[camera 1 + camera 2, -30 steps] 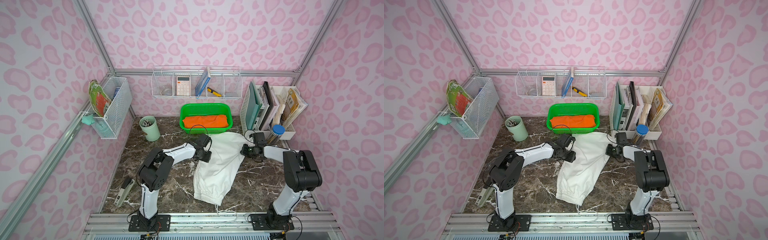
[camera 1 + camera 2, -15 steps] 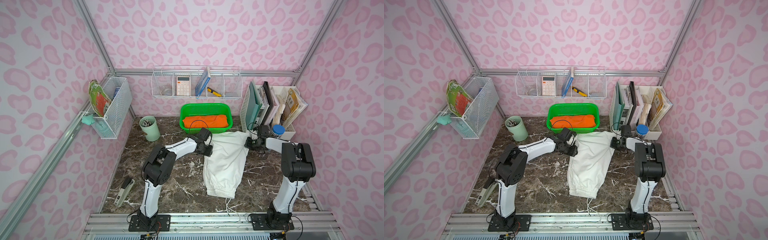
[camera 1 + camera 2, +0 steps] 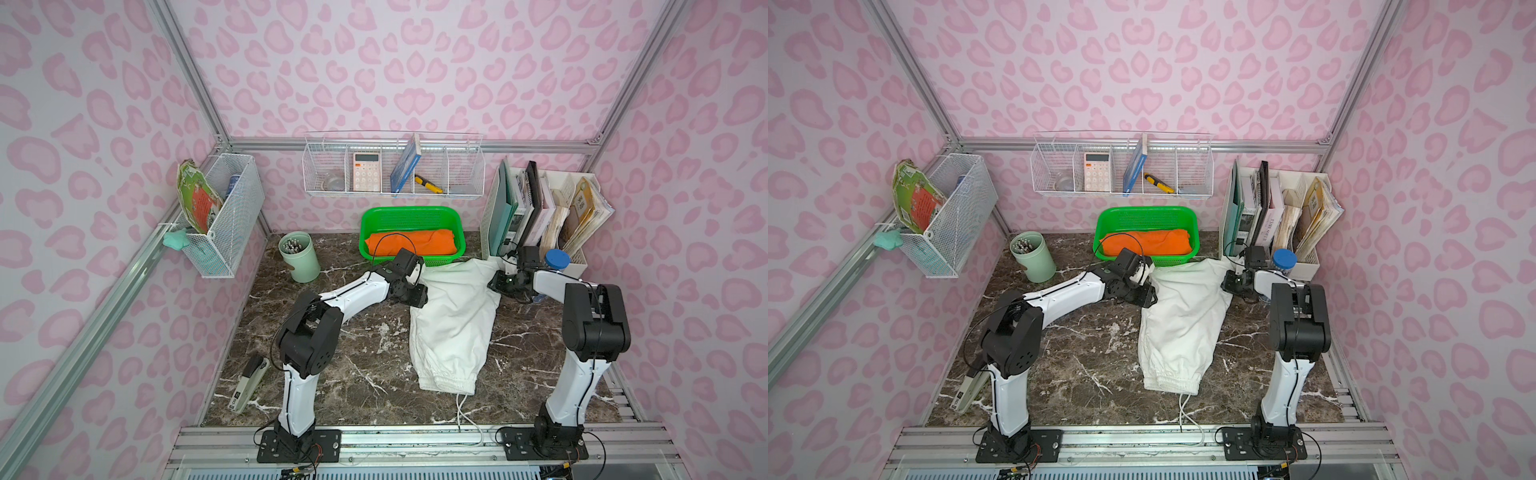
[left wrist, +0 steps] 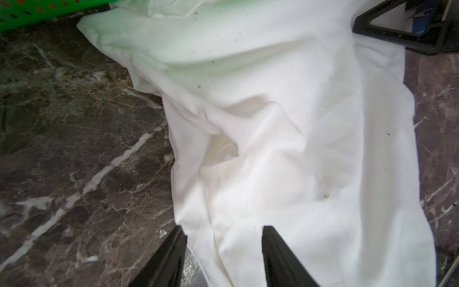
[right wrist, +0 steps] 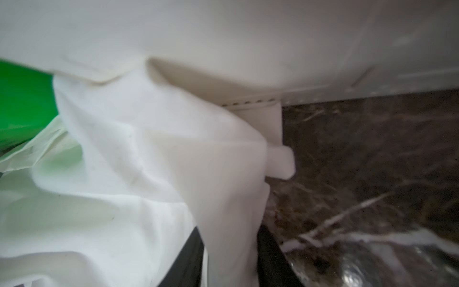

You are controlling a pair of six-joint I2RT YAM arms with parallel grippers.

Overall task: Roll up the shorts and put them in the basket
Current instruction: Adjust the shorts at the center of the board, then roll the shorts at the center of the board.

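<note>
Marble tabletop (image 3: 365, 374): the shorts (image 3: 453, 324) are laid lengthwise, waistband near, legs far, hemmed in by green basket (image 3: 409, 214) and file rack (image 3: 540, 208). Left gripper (image 4: 223, 228) is held parted over the left edge. Right gripper (image 5: 229, 231) is parted around a fold. Both arms are stretched low.

At the robot station: one counter (image 3: 365, 374), one pair of white shorts (image 3: 453, 328), one green basket (image 3: 409, 219), one orange cloth (image 3: 411, 245), one pen cup (image 3: 303, 262), one stapler (image 3: 248, 384), one calculator (image 3: 366, 171); two wire racks, a deep rack (image 3: 235, 224) and a long rack (image 3: 465, 178); two tools, left tool (image 4: 223, 227) and right tool (image 5: 229, 228).
</note>
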